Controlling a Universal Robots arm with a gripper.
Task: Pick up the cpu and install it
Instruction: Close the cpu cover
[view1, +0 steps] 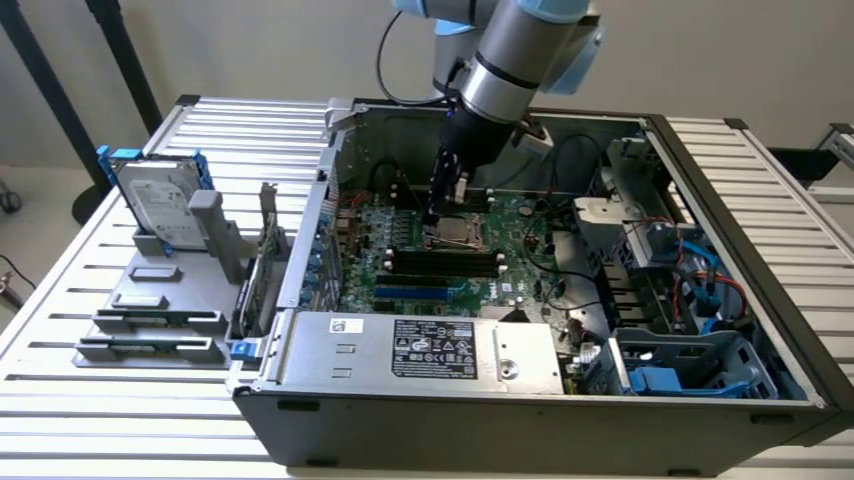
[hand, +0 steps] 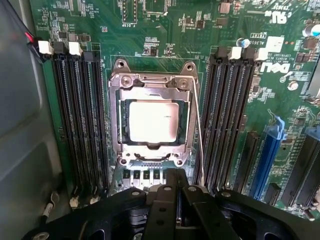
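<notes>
- At upper centre of the exterior view, the arm reaches down into the open computer case (view1: 534, 425), and the gripper (view1: 445, 205) hangs just above the motherboard (view1: 521, 270).
- Tool state: the fingers are pressed together with nothing between them; the gripper carries no part.
- Task item: the cpu (hand: 152, 121) lies flat and square inside the socket frame (hand: 150, 82), silver top up, between 2 banks of memory slots (hand: 80, 115). In the exterior view it sits at centre frame, directly under the tool.
- Judgement: the chip appears seated in its socket, which would explain an empty, closed tool so near it.
- A thin wire lever (hand: 198, 135) runs along 1 side of the frame; whether it is latched cannot be told.
- Contact between gripper and socket cannot be confirmed; the fingertips stand just beside the frame's edge.
- A hard drive (view1: 158, 205) stands upright in a rack at the exterior view's left, well apart from the work.
</notes>
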